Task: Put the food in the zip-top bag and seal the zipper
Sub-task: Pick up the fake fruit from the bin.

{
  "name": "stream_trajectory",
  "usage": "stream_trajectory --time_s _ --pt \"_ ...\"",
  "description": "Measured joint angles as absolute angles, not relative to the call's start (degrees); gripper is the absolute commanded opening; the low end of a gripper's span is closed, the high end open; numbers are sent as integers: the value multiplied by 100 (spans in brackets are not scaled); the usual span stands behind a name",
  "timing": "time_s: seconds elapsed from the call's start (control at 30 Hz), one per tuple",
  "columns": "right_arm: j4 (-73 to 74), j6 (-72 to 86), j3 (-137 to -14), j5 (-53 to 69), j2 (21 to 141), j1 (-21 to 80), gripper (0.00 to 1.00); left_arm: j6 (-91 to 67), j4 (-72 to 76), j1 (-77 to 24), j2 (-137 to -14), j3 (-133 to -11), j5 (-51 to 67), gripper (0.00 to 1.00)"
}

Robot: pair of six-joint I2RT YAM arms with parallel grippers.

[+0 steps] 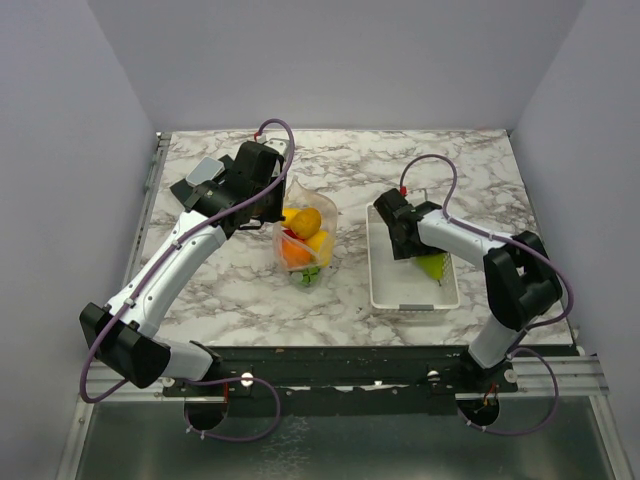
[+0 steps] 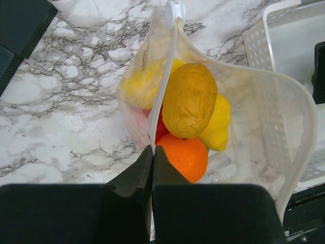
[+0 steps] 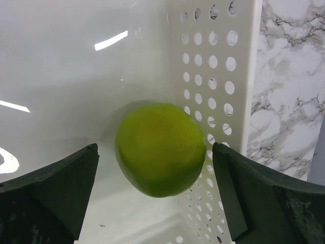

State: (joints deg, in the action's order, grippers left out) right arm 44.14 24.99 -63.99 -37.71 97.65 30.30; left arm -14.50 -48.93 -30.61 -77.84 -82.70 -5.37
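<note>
Marbled bench (image 1: 220, 290) carries the zip-top bag (image 1: 305, 245) at centre with food (image 1: 303, 235) inside; the white tray (image 1: 385, 290) lies to its right. Left wrist: left end effector (image 2: 153, 152) pinched together on the zipper (image 2: 161, 86). Right wrist: right end effector (image 3: 155, 152) spread apart, straddling a green fruit (image 3: 159, 148) in the tray.

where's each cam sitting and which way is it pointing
Top external: above and behind the arms, facing down at the marble table; both arms, left gripper and right gripper show.
Left wrist: on the left arm, facing down past its shut fingers at the zip-top bag of food.
Right wrist: facing down into the white tray at a green fruit between its open fingers.
Shared: top and left wrist both show bag and tray.
</note>
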Motion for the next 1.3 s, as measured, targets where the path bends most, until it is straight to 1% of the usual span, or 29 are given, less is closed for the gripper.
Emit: stream_trajectory --time_s 0.47,0.57,0.77,0.9,1.07,1.3 --pt "4340 2504 -6403 -4016 9913 3028 86 -1450 -4895 -3061 -7784 -8270 -537 0" --pt "4340 2504 -6403 -4027 9913 3028 81 -1452 -4895 -3061 -7778 -8270 -537 0" --pt "4338 2506 -6403 -4045 9913 3028 64 -1455 -4899 -3061 -7714 -8270 -537 0" --pt "4340 2502 -6403 -4045 9907 3028 56 -1457 -4906 -3061 -7669 -8267 -537 0" --pt "4377 2506 -6418 -3933 9780 3028 54 -1481 -4915 -3061 -7609 -8232 -537 0" --pt "4593 2506 -6746 -3660 9137 3028 52 -1516 -4912 -3061 -7601 -8182 -537 0"
